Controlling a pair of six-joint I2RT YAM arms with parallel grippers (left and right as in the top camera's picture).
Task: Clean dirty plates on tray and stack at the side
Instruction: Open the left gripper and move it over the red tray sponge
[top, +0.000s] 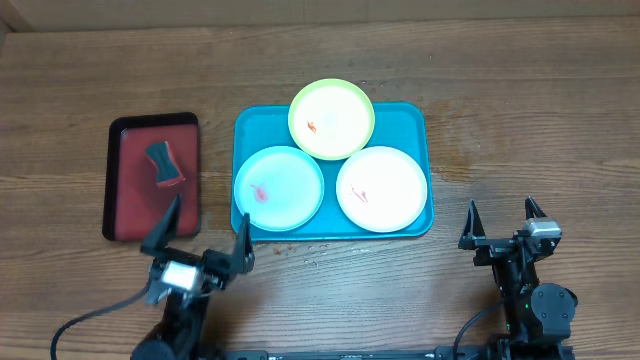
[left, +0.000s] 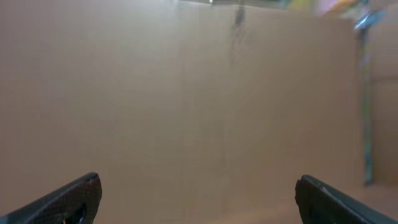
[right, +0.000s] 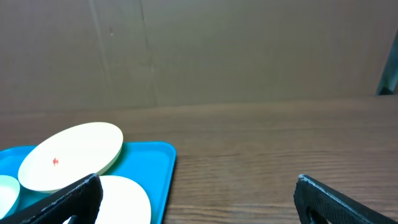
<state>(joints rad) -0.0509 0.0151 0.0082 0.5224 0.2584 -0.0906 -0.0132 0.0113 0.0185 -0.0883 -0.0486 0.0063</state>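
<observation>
Lying on the tray (top: 400, 122) are the yellow-green plate (top: 331, 119), overhanging its far rim, the blue plate (top: 279, 188) near left and the white plate (top: 382, 189) near right, each smeared red. Your left hand (top: 208, 225) and right hand (top: 500, 215) stand wide open, empty, over the desk (top: 520, 120).

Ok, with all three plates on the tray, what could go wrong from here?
1. The yellow-green plate sticks out past the far rim of the tray and seems to overlap its neighbours, so wiping it may tip it.
2. The pale blue plate and white plate sit close together; lifting one could nudge the other.
</observation>
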